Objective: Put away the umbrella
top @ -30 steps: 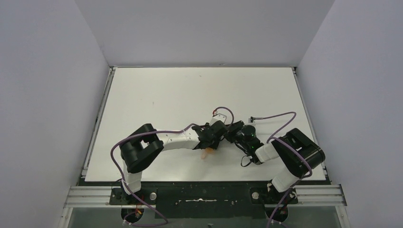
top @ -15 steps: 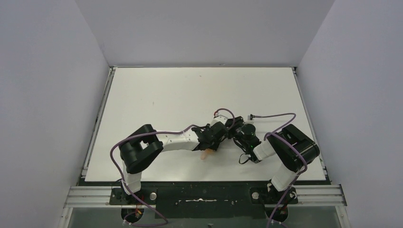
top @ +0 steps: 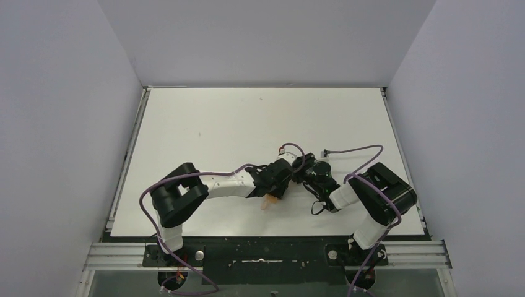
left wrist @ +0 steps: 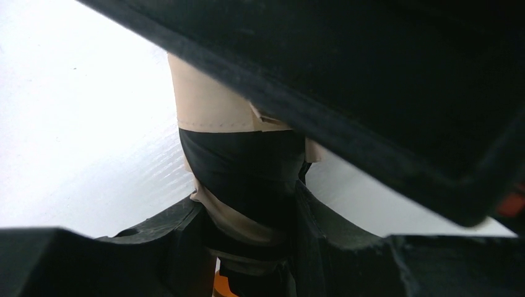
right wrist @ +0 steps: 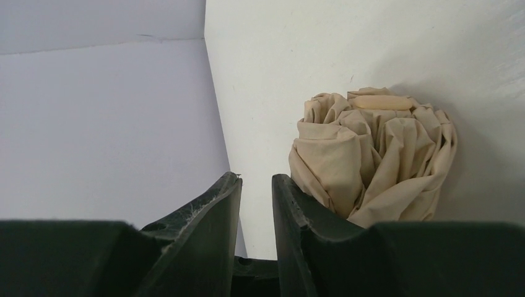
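Our arms meet over the table [top: 204, 124], hiding most of the umbrella [top: 269, 202] near its front edge. Our left gripper [left wrist: 247, 247] clamps its strapped tan bundle. Our right gripper [right wrist: 256, 204], partly open and empty, sits beside the bunched fabric.

The white table [top: 204, 117] carries only one thing, the umbrella [top: 269, 200]. It lies near the front middle of the table, under the place where the two arms meet. From the right wrist view its tan fabric [right wrist: 371, 158] is bunched in folds and rests directly on the white surface. A black strap [left wrist: 241, 164] goes around it.
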You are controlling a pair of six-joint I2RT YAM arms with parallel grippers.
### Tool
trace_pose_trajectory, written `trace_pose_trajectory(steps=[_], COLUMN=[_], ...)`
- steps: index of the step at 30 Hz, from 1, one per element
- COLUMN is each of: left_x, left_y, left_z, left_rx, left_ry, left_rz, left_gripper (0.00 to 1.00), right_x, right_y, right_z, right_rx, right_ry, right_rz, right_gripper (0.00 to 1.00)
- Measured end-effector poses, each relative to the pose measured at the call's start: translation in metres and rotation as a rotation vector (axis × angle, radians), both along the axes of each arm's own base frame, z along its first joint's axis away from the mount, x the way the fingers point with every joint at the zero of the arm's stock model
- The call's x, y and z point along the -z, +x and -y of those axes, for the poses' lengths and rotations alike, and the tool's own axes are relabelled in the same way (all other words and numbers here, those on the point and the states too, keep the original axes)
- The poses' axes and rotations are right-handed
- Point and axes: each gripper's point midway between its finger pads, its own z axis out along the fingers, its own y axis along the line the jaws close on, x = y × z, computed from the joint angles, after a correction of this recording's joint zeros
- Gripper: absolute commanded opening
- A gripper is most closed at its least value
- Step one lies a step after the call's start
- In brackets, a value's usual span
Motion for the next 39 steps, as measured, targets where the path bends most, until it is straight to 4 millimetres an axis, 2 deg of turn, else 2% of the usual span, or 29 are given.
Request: trace_pose_trajectory(steps=[14, 25, 29, 33, 36, 39], left_x=[-0.001, -0.003, -0.003, -0.003, -0.003, -0.003], left_y=[-0.003, -0.021, -0.027, -0.031, -0.034, -0.036], left_z=[0.000, 0.012, 0.015, 0.014, 0.012, 0.008], left_rx=[0.085, 0.218, 0.277, 0.332, 0.367, 0.411], left_ry=[-0.012, -0.051, -0.054, -0.040, -0.025, -0.006], left_rz=[-0.015, -0.043, -0.048, -0.047, -0.051, -0.049], left_gripper=[0.00, 0.00, 0.00, 0.00, 0.00, 0.00], right_x=[0.006, 0.010, 0.008, 0.005, 0.011, 0.006], right_y=[-0.003, -0.021, -0.021, -0.013, -0.016, -0.024], right_z=[0.000, 0.032, 0.054, 0.096, 0.122, 0.135], right_rx=[0.003, 0.053, 0.080, 0.166, 0.201, 0.190], right_ry=[-0.043, -0.298, -0.322, -0.361, -0.416, -0.473], right_rz=[0.009, -0.097, -0.090, -0.084, -0.119, -0.131], right_gripper=[0.36, 0.44, 0.45, 0.45, 0.46, 0.47])
